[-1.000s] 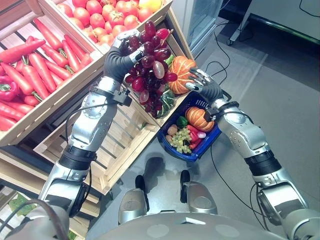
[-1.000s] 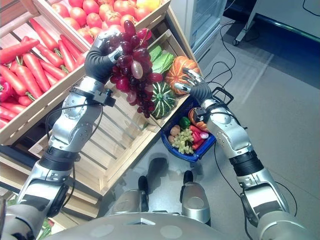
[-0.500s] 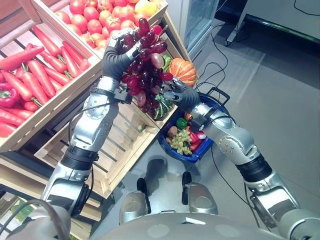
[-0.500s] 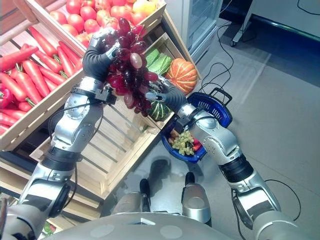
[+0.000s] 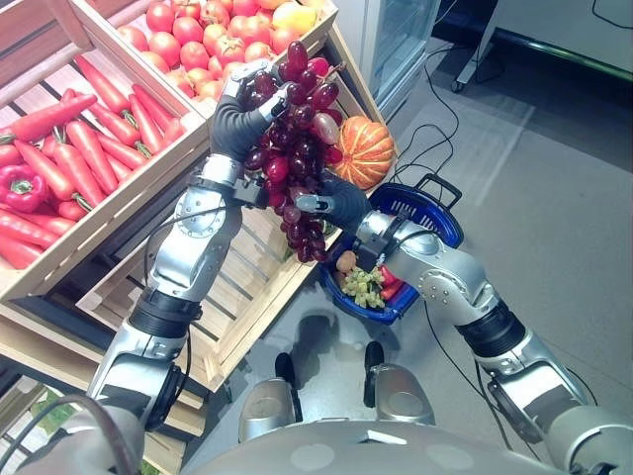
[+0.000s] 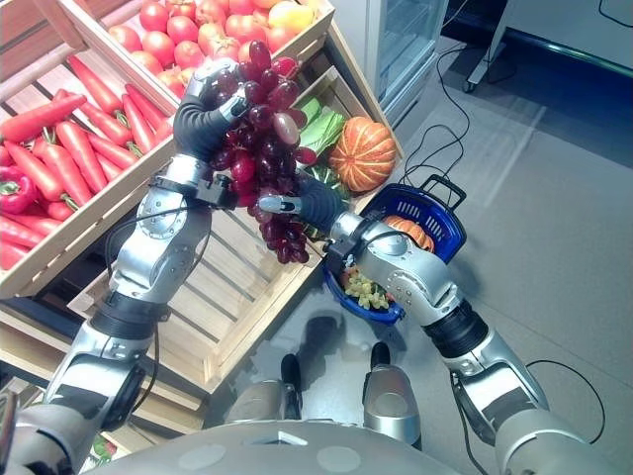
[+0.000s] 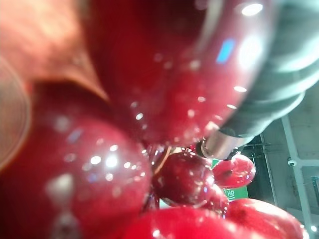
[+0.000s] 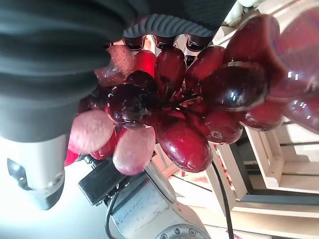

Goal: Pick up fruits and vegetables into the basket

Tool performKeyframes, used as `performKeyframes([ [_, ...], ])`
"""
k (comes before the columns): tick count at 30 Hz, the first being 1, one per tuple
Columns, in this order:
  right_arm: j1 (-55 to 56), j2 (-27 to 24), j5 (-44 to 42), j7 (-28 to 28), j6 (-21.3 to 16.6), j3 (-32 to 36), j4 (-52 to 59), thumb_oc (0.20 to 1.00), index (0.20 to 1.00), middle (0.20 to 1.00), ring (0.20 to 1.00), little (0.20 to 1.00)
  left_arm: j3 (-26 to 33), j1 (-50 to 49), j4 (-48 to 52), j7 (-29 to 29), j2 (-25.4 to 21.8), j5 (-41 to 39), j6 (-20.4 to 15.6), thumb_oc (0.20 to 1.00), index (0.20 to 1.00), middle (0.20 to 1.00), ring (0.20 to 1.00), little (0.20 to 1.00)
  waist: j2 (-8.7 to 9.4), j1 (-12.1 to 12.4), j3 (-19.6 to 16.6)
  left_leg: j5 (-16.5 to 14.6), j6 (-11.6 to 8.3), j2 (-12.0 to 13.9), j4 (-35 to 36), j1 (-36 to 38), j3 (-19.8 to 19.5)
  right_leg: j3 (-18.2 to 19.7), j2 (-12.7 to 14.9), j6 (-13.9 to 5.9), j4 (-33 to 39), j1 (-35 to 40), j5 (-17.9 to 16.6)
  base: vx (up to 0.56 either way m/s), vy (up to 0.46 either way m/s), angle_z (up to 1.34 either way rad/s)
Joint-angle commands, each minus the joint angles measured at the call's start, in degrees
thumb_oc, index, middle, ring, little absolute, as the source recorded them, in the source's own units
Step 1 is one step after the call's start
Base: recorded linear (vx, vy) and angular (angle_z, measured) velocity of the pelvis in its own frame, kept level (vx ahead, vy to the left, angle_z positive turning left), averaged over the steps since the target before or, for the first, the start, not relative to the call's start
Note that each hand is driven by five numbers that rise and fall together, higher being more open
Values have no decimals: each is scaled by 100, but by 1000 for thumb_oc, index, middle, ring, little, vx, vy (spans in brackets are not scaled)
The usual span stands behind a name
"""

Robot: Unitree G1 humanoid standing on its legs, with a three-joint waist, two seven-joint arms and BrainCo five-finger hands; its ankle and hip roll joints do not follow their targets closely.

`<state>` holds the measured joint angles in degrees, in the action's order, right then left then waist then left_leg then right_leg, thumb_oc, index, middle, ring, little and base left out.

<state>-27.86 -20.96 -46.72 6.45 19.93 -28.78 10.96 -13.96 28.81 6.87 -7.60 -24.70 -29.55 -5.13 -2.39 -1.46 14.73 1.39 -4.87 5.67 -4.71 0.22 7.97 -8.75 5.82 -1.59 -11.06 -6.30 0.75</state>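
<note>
the left hand (image 5: 240,117) is raised in front of the wooden crates, and its fingers are curled around the top of a big bunch of red grapes (image 5: 292,148). the bunch hangs down from this hand, above the lower crate (image 6: 259,267), and beside the blue basket (image 5: 435,211), not in it. the right hand (image 5: 334,205) reaches across from the basket side and touches the lower half of the bunch. in the right wrist view the grapes (image 8: 189,99) press against the dark cover of the hand, but the fingers are mostly hidden behind the fruit, so i cannot tell if they are closed on it or only resting on it. in the left wrist view the grapes (image 7: 124,139) are very close to the camera.

the basket is beside the crates, near the right forearm. inside it lie green grapes (image 5: 362,285), a small orange pumpkin (image 6: 407,230) and some red pieces. an orange pumpkin (image 5: 364,151) sits in the crate just behind the bunch, with green leafy vegetables (image 6: 320,124) next to it. the upper crates hold long red chili peppers, a red pepper (image 5: 22,187) and tomatoes (image 5: 203,45).
</note>
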Motion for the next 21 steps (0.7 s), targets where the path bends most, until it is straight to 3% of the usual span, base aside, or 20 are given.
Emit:
performKeyframes([
  [1,-653,1051,-568,237,-235,-508,796,1000,1000,1000,1000,1000,-216,711,-244,-124,102,179,-212,200,200,200,200,200,318,-45,-67,-176,254,-263,-278,-66,40,-153,79,-180,82,522,285,0,0,0],
  [8,-816,1246,-478,140,-199,-735,661,1000,1000,1000,1000,1000,-390,805,-341,-186,273,101,-212,200,200,200,200,200,343,-20,-44,-156,257,-259,-250,-88,39,-145,62,-175,102,497,268,0,0,0],
  [9,-826,1248,-462,125,-196,-738,649,740,740,740,740,740,-394,809,-340,-184,275,96,-206,200,200,200,200,200,345,-19,-42,-156,258,-259,-250,-88,39,-145,62,-174,102,497,268,0,0,0],
  [10,-868,1247,-384,58,-241,-752,577,200,200,200,200,200,-418,815,-368,-176,291,103,-193,200,200,200,200,200,353,-17,-40,-156,256,-259,-246,-94,40,-147,57,-174,105,492,266,0,0,0],
  [14,-960,1227,-239,71,-388,-761,478,200,200,200,200,200,-459,822,-380,-250,305,47,-49,200,200,200,200,200,358,-8,-18,-148,255,-250,-245,-101,43,-151,57,-172,103,476,255,0,0,0],
  [17,-992,1227,-226,154,-469,-742,493,200,200,200,200,200,-452,774,-432,-442,340,118,321,200,200,200,200,200,352,-1,2,-142,257,-249,-239,-115,38,-151,51,-172,108,463,247,0,0,0],
  [18,-1012,1234,-266,160,-543,-712,513,200,200,200,200,200,-450,751,-535,-599,333,74,537,307,307,307,307,307,347,1,21,-138,258,-246,-238,-116,47,-155,48,-174,105,458,245,0,0,0],
  [20,-1034,1238,-330,177,-616,-671,528,200,200,200,200,200,-446,722,-675,-706,340,49,769,598,598,598,598,598,339,2,42,-130,261,-249,-243,-125,50,-159,43,-176,101,453,240,0,0,0],
  [21,-1055,1271,-420,158,-645,-608,558,200,200,200,200,200,-441,708,-784,-676,360,-89,852,1000,1000,1000,1000,1000,333,-1,61,-125,262,-245,-251,-139,53,-161,44,-183,88,437,240,0,0,0],
])
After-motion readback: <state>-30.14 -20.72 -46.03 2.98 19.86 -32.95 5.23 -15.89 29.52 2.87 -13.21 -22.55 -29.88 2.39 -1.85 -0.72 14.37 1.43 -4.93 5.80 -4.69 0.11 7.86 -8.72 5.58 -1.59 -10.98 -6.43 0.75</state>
